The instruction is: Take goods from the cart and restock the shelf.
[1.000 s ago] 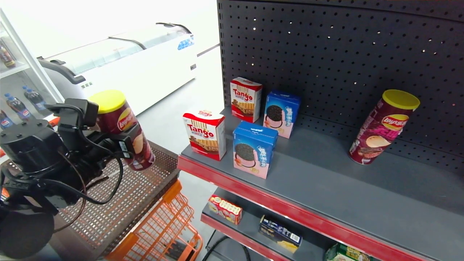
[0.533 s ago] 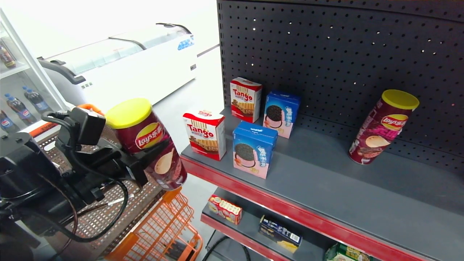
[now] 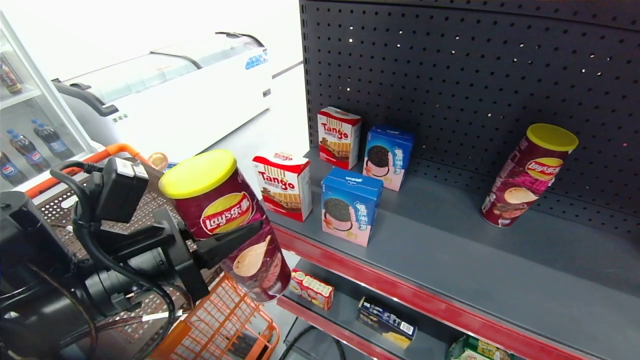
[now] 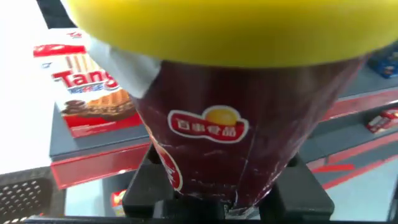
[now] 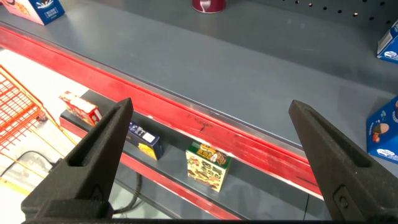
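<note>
My left gripper (image 3: 216, 241) is shut on a maroon chips can (image 3: 227, 220) with a yellow lid. It holds the can tilted in the air, between the cart (image 3: 220, 325) and the red front edge of the grey shelf (image 3: 450, 260). The left wrist view has the same can (image 4: 230, 124) close up, clamped between the fingers (image 4: 140, 193). A second chips can (image 3: 530, 175) stands on the shelf at the right, by the pegboard. My right gripper (image 5: 211, 104) is open with nothing in it, hanging over the shelf's front edge (image 5: 205, 121).
Two wafer boxes (image 3: 282, 185) (image 3: 339, 136) and two blue cookie boxes (image 3: 350, 205) (image 3: 387, 156) stand on the shelf's left part. Bare shelf lies between them and the far can. Small packs (image 3: 310, 288) lie on the lower shelf. A white freezer (image 3: 175, 100) stands behind the cart.
My left arm has carried the chips can off the cart's basket, rightward and nearer to the shelf's front edge. The goods on the shelf have not moved.
</note>
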You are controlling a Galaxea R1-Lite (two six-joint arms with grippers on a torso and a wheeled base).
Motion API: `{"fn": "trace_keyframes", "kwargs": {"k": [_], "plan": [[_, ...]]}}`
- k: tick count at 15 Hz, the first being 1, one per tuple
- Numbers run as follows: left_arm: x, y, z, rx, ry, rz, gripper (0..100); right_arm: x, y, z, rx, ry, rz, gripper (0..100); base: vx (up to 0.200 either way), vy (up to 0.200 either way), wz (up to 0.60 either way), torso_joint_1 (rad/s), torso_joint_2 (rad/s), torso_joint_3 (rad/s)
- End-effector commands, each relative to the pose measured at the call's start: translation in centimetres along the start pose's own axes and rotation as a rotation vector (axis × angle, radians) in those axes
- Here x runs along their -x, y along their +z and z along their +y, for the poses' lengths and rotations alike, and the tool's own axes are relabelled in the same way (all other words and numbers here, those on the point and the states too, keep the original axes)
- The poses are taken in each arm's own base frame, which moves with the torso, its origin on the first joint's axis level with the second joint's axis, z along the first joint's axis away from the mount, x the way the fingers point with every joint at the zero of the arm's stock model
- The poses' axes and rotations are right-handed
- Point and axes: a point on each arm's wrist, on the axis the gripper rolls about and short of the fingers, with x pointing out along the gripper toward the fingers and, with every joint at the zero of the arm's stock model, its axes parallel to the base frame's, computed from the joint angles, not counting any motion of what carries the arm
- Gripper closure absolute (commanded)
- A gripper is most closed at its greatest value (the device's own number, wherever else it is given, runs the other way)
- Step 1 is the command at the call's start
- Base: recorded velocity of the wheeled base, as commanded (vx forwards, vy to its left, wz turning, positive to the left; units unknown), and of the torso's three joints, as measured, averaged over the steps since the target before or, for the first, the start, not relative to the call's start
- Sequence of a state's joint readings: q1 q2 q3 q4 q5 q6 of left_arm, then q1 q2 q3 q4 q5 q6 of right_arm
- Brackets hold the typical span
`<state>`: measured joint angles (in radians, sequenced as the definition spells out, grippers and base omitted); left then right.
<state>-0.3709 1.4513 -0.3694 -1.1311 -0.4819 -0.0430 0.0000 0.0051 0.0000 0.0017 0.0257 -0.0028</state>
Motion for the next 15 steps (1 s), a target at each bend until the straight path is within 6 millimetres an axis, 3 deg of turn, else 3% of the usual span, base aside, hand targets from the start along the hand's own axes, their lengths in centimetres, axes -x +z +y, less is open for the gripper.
{"fn": "trace_keyframes", "kwargs": {"k": [1,5,10,15], "plan": [[0.5,0.4,-1.0,-0.008,-0.047,-0.018,100,0.0,0.0,0.0,0.000,0.000,0.001,0,0.000,0.000,0.00,0.000,0.00,0.000],[-0.5,0.7,-3.4,-0.006,-0.164,-0.028,100,0.0,0.0,0.0,0.000,0.002,0.001,0,0.000,0.000,0.00,0.000,0.00,0.000],[-0.2,0.6,-5.3,0.010,-0.251,0.022,100,0.0,0.0,0.0,0.000,0.000,0.001,0,0.000,0.000,0.00,0.000,0.00,0.000],[-0.2,0.8,-5.8,0.000,-0.279,0.021,100,0.0,0.0,0.0,0.000,0.002,0.001,0,0.000,0.000,0.00,0.000,0.00,0.000]]}}
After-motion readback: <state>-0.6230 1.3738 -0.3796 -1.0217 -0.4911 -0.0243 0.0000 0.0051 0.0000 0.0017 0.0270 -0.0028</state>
